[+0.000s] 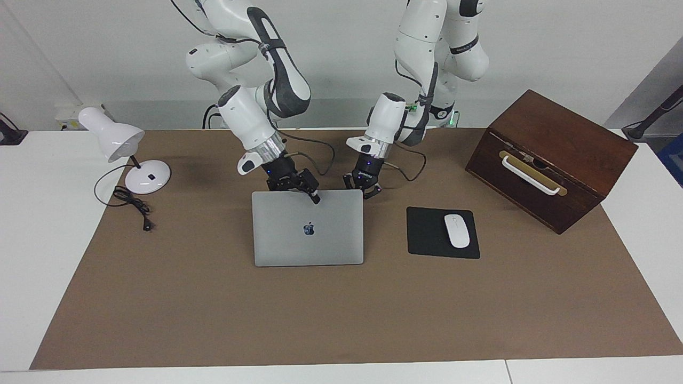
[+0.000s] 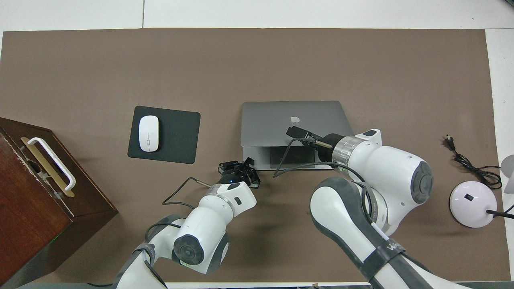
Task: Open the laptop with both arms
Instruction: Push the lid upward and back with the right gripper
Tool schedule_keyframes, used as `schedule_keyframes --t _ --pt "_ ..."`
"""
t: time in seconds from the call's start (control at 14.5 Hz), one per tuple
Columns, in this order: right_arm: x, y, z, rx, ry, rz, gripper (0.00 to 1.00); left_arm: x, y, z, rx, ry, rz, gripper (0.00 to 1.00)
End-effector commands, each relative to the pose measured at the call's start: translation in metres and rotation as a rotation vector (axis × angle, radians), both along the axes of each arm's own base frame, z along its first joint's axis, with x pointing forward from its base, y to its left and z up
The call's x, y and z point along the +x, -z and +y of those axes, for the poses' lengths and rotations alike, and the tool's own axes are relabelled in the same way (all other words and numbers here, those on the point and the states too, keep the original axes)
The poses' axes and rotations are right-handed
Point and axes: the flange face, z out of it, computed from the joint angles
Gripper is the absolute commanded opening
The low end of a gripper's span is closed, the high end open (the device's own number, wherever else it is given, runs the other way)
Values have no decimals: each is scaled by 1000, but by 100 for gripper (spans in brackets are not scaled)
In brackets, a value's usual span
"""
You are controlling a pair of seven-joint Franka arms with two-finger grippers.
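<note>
Under the shut left pincer point(image 1: 368, 193), the laptop's point(image 1: 308, 229) base corner hides; right pincer point(image 1: 314, 198) unclear.

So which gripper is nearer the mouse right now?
Left. The left gripper sits at the laptop's corner beside the mouse pad; the right gripper is at the laptop's raised lid edge.
</note>
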Motion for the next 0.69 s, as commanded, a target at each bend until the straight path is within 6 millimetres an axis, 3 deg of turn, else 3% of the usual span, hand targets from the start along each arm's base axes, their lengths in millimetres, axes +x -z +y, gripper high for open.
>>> schedule_keyframes --t 0.0,0.62 --pt "21 -13 -5 -48 -6 28 100 4 12 0 17 -8 -6 0" --pt "46 -48 -11 -127 -72 58 100 4 14 0 21 -8 -3 0"
